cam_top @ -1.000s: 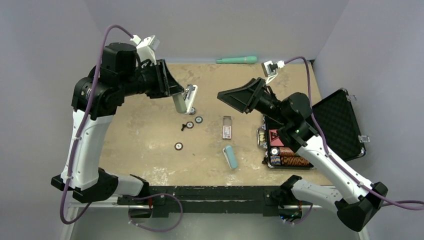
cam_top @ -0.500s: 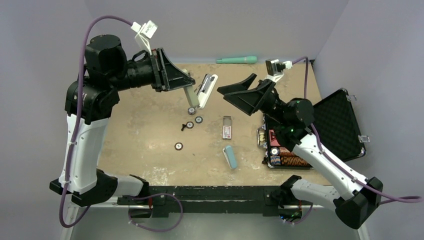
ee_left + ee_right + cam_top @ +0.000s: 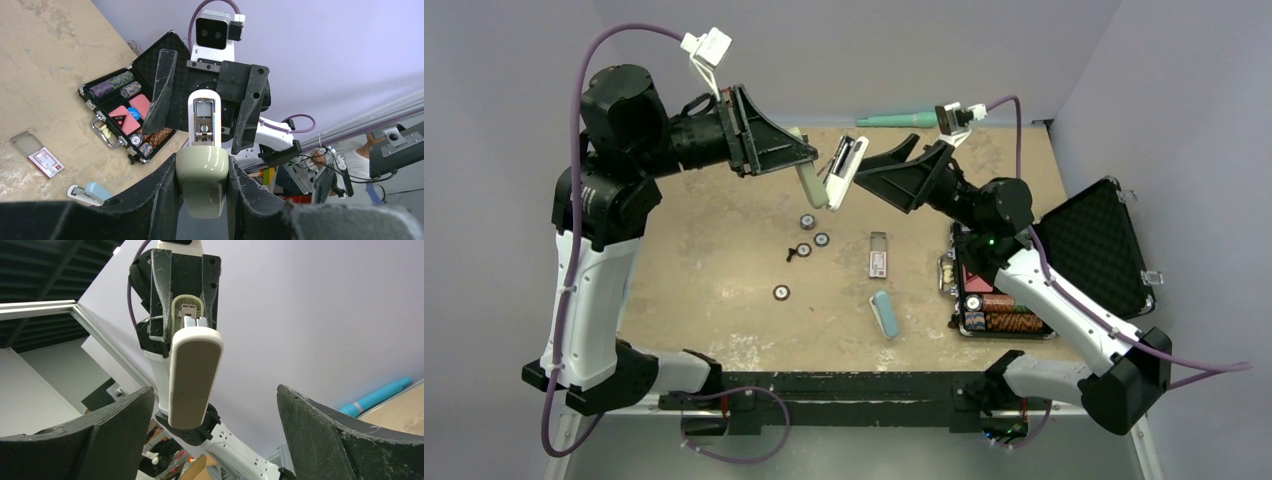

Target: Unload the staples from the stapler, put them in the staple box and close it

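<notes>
One stapler (image 3: 844, 170), clamped by left fingers (image 3: 159, 200), points lengthwise toward the wide-spread right fingers (image 3: 320, 430).

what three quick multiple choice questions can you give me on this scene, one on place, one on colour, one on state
1. Where is the blue stapler? A. lying on the table B. in the right gripper C. on a shelf
2. What colour is the pen at the far edge? A. red B. teal C. black
3. How is the right gripper? A. shut on a chip B. shut on a cable C. open

A, it lies flat there; B, its barrel is teal; C, its fingers stand wide apart, gripping nothing, while the left gripper holds the pale stapler.
</notes>
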`<state>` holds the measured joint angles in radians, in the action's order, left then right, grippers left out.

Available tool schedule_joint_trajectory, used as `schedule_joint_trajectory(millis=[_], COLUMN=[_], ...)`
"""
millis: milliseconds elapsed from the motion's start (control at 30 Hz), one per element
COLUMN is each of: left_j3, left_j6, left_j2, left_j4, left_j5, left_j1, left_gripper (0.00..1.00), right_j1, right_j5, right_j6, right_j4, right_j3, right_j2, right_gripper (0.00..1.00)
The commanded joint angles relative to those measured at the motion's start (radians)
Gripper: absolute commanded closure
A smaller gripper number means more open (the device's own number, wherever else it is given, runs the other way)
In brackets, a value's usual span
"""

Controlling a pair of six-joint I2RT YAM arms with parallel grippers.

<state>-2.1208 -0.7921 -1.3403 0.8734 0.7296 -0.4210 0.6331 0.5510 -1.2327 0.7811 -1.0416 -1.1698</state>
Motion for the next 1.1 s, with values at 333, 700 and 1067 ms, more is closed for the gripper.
schedule_joint_trajectory(millis=[333, 700, 1067], left_j3=[0.064, 0.123, 0.193], left_j6=[-0.072, -0.093, -0.093], left_j2=[0.020, 0.037, 0.087], left_j4=[-0.152, -0.192, -0.185], left_j5=[0.018, 0.006, -0.067], left_j1=[0.007, 0.007, 0.007], left_gripper=[1.00, 1.00, 1.00], right_j1=[0.007, 0.012, 0.016], right_j5=[0.037, 0.046, 0.057], right_j6=[-0.012, -0.017, -0.024], right_j4=[0.051, 0.043, 0.032], right_j3=[-0.146, -0.166, -0.153], right_j2=[-0.082, -0.117, -0.127], right_gripper=[0.11, 0.45, 1.00])
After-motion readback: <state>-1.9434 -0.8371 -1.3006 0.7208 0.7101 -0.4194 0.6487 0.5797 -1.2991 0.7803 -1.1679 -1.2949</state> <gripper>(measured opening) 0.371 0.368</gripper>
